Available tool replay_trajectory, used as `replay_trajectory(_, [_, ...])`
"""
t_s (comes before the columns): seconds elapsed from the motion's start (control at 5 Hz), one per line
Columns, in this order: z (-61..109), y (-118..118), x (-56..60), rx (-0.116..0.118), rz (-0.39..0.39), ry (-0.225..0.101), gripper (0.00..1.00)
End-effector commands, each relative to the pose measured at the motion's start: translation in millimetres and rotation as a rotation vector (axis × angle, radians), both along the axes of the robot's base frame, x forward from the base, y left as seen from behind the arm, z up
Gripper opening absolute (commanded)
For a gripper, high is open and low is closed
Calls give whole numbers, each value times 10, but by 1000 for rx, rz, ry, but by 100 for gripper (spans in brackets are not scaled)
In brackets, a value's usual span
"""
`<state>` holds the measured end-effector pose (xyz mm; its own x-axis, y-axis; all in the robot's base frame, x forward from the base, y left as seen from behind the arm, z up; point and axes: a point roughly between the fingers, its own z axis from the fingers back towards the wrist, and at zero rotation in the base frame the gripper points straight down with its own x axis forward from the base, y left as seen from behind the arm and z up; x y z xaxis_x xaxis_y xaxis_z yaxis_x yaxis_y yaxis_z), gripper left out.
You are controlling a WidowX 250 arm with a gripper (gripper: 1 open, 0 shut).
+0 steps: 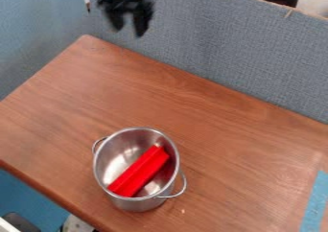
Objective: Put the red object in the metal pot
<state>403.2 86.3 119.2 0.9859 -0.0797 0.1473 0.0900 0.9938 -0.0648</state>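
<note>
The long, flat, bright red block [138, 172] is in the small, round, shiny silver metal pot [107, 189]. It lies on a slant, with its far end toward the right and its near end toward the left. So the job looks done.

The block looks stiff, and I think it is light. Its sides look smooth, so it may slip a bit if it is pinched badly. I do not think it breaks easily. If it has to come out, the best place to grab it is the middle, across its thin way, coming from above. The pot looks hard and may slide if it is bumped. Its two little loop handles, one at the far left and one at the near right, are good spots to hold it.

The black robot gripper [125, 27] is up at the far side, well apart from the pot. It is blurry. Its two fingers look spread apart, but I cannot tell just how wide. I see nothing between them.

The table [237, 150] is brown wood with thin lines in it. A pale blue strip [316, 202] is at the near right. Behind the table is a grey-blue, bumpy wall [231, 54]. Blue shows past the near left edge too.
</note>
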Motion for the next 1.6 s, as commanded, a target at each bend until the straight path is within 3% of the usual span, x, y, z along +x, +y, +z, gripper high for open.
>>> replay_trajectory(0.0, [436,-472,-115,-6,-37,-88,0])
replay_trajectory(0.2, [389,-972,-189,-6,-68,-83,0])
replay_trajectory(0.4, [289,-1342,-345,2,-4,-75,0])
replay_trajectory(0.6, [-147,-1343,-657,3,-73,-31,0])
replay_trajectory(0.8, [-170,-1111,-877,1,-131,-66,0])
replay_trajectory(1.0, [-410,-1387,-634,-7,-240,-45,0])
replay_trajectory(1.2, [-722,-1716,-509,-26,-373,-11,100])
replay_trajectory(1.4, [-649,-1416,-783,-16,-262,-43,0])
